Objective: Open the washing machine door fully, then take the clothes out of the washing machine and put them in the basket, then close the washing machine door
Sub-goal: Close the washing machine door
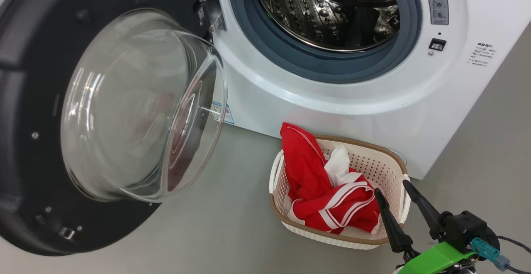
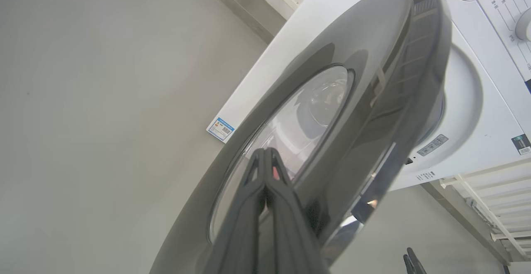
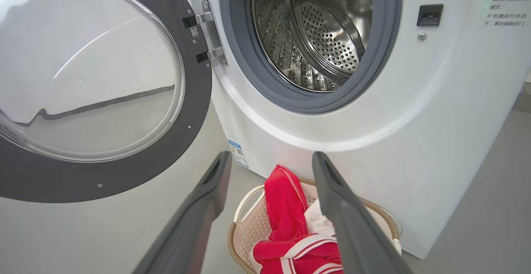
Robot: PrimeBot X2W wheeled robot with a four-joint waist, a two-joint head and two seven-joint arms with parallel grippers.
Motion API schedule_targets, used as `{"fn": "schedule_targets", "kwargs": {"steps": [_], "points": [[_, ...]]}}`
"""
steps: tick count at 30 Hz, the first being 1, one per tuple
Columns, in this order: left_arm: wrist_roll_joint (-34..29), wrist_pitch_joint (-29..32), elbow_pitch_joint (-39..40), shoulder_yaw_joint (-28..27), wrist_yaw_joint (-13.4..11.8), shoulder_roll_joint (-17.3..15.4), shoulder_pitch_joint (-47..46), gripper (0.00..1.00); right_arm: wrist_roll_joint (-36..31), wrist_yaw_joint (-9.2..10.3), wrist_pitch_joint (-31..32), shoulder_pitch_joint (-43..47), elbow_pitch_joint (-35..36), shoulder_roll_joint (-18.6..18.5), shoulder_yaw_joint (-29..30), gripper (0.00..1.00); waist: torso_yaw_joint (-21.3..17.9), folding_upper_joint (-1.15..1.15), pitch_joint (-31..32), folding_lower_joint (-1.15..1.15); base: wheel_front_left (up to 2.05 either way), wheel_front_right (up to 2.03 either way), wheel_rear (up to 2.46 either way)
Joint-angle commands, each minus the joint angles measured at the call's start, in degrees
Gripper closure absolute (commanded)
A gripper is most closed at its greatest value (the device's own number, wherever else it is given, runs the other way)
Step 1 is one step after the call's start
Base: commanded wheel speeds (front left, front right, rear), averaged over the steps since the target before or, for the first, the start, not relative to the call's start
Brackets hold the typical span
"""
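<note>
Two notes on grip first. Your left hand [image 2: 264, 153] has its fingers pressed together from base to tip, with nothing visible between them. It points at the glossy outer face of the washing machine door [image 1: 25, 99], over the window, and you cannot tell from the left wrist view whether the tips touch the surface. Your right hand [image 1: 391, 186] is spread wide and holds nothing. It sits at the lower right of the head view, fingers aimed up toward the washing machine [image 1: 332, 99], one fingertip at the near right edge of the clothes [image 1: 315, 187], the other beside the right handle of the basket [image 1: 375, 164]. Contact with cloth or plastic: not clear. The door stands swung out to your left on its hinge [image 1: 215, 18], with its inner side and bulging glass bowl [image 1: 141, 103] facing you in the head view. The drum [image 1: 327, 12] is open to view, perforated steel framed by the grey-blue rubber ring [image 1: 265, 45]. The basket stands on the floor [image 1: 232, 224] just in front of the machine, below the opening. The clothes lie in the basket: red cloth with white stripe trim bunched toward the left and near side, one red fold rising above the far left rim, a white panel in the middle. A blue-edged label [image 3: 237, 154] sits low on the machine's front, near the door's lower edge.
</note>
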State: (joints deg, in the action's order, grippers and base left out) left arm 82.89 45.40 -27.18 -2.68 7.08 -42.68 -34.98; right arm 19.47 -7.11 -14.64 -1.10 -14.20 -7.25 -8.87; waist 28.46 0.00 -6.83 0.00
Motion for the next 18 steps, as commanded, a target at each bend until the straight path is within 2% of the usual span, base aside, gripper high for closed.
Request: {"fn": "schedule_targets", "kwargs": {"steps": [1,18], "points": [[0.47,0.62,2.13,-1.63,0.41,-3.37,-0.24,1.00,0.37,-0.37,-0.36,-0.13,1.48,-0.26,-1.12,0.00,-0.02,0.00,0.16,0.00,0.00,0.00,0.00],[6.01,4.81,16.30,2.93,0.41,-2.49,1.89,1.00,0.44,-0.37,-0.36,0.15,1.85,-0.13,-0.77,0.00,-0.80,0.00,0.96,0.00,0.00,0.00,0.00]]}}
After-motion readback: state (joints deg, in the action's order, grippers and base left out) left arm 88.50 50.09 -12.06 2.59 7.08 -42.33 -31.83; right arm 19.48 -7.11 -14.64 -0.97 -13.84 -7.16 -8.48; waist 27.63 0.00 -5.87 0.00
